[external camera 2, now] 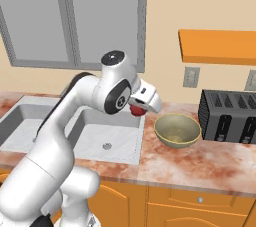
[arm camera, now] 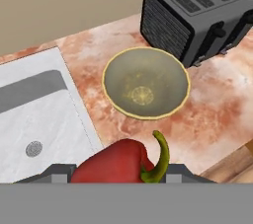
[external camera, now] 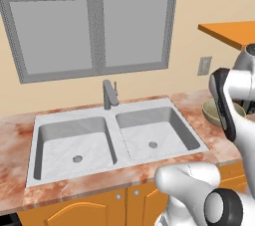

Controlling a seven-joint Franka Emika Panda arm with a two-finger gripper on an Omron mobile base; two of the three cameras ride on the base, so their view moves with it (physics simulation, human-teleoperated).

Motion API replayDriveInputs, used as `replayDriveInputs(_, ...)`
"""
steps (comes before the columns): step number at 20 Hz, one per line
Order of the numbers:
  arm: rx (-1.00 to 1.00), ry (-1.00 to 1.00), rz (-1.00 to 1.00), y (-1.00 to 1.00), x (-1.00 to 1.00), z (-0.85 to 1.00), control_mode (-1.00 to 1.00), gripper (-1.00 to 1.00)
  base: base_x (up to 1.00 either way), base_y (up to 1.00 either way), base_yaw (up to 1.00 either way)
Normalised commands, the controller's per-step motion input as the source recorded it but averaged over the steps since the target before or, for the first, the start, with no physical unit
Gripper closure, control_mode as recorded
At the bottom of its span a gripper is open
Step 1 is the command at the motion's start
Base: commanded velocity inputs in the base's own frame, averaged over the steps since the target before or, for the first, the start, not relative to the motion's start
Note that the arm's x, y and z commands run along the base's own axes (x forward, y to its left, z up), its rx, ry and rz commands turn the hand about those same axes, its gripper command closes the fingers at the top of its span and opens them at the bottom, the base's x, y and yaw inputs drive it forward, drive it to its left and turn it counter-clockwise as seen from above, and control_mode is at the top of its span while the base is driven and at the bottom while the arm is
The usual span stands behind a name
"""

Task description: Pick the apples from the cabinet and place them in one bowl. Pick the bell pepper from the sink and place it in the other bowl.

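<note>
The gripper [arm camera: 116,171] is clamped on the bell pepper [arm camera: 114,164], whose red body and curled green stem sit between the fingertips in the hand view. In the right base view the pepper [external camera 2: 136,110] shows as a small red patch under the hand, held in the air above the right edge of the sink [external camera 2: 122,138], left of the olive-green bowl [external camera 2: 177,130]. The fingers themselves are mostly hidden by the hand and the fruit. In the left base view the arm covers much of the bowl [external camera: 213,112]. A dark toaster [external camera 2: 229,116] stands just beside the bowl on the reddish marbled counter [external camera 2: 200,166]. The orange cabinet [external camera 2: 218,46] hangs above, cut off at the frame's edge. A grey-framed window [external camera: 92,21] sits behind the faucet [external camera: 108,94].
</note>
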Motion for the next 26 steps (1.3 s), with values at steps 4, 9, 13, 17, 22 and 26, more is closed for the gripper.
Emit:
replayDriveInputs(4,0.09,0.00,-0.01,-0.49,0.02,0.00,-1.00,1.00,0.00,0.00,0.00)
replayDriveInputs(9,0.14,-0.01,-0.04,-0.33,0.08,-0.12,-1.00,1.00,0.00,0.00,0.00)
replayDriveInputs(13,0.14,-0.02,-0.05,-0.23,0.14,-0.17,-1.00,1.00,0.00,0.00,0.00)
replayDriveInputs(17,0.12,0.00,-0.06,-0.15,0.18,-0.17,-1.00,1.00,0.00,0.00,0.00)
replayDriveInputs(22,0.02,0.00,-0.09,-0.17,0.20,-0.16,-1.00,1.00,0.00,0.00,0.00)
replayDriveInputs(26,0.00,0.00,-0.10,-0.19,0.21,-0.16,-1.00,1.00,0.00,0.00,0.00)
